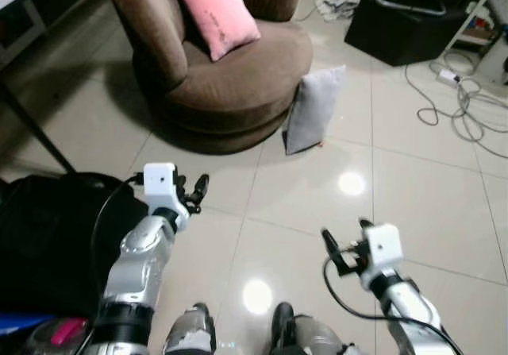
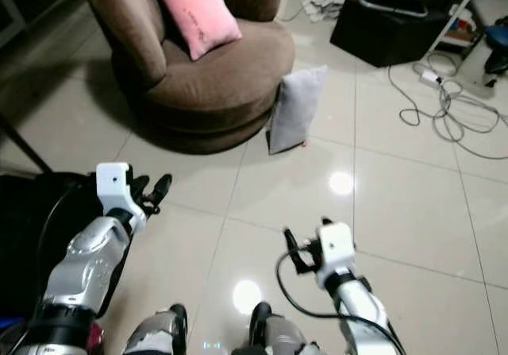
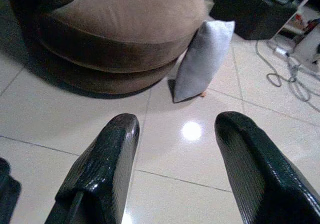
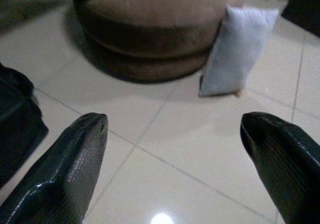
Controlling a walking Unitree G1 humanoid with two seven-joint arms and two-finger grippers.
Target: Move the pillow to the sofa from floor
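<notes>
A grey pillow (image 1: 314, 107) stands upright on the tiled floor, leaning against the right side of a round brown sofa chair (image 1: 230, 77). A pink pillow (image 1: 213, 9) rests on the chair's seat. My left gripper (image 1: 190, 191) is raised and open, well short of the grey pillow (image 3: 202, 59), with nothing between its fingers. My right gripper (image 1: 343, 242) is open too, lower and closer to me, facing the grey pillow (image 4: 236, 51) from a distance.
A black bag (image 1: 48, 236) lies on the floor at my left. A black box (image 1: 401, 21) and loose grey cables (image 1: 460, 101) sit at the back right. A dark table leg (image 1: 32, 129) slants at far left. Open tile lies between me and the chair.
</notes>
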